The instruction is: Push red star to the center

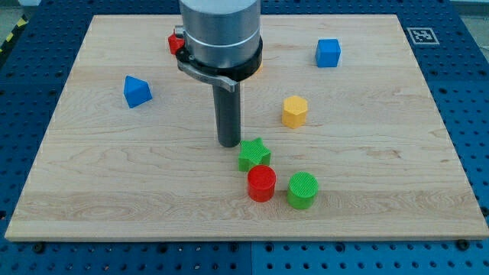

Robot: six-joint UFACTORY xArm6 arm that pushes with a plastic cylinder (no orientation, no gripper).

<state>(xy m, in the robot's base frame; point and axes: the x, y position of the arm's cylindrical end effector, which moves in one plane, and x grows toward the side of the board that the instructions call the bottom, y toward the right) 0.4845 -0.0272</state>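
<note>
A red block (pixel 175 43), the red star by its colour, shows only as a small edge at the view's top, mostly hidden behind the arm's grey housing. My tip (pixel 229 143) stands near the board's middle, far below the red block. It is just left of and above the green star (pixel 254 154), close to it; I cannot tell if they touch.
A red cylinder (pixel 261 183) and a green cylinder (pixel 302 190) lie below the green star. A yellow hexagonal block (pixel 294 111) lies right of the rod. A blue cube (pixel 328 53) sits top right, a blue triangular block (pixel 137 91) at left. The wooden board (pixel 92 191) ends in blue pegboard.
</note>
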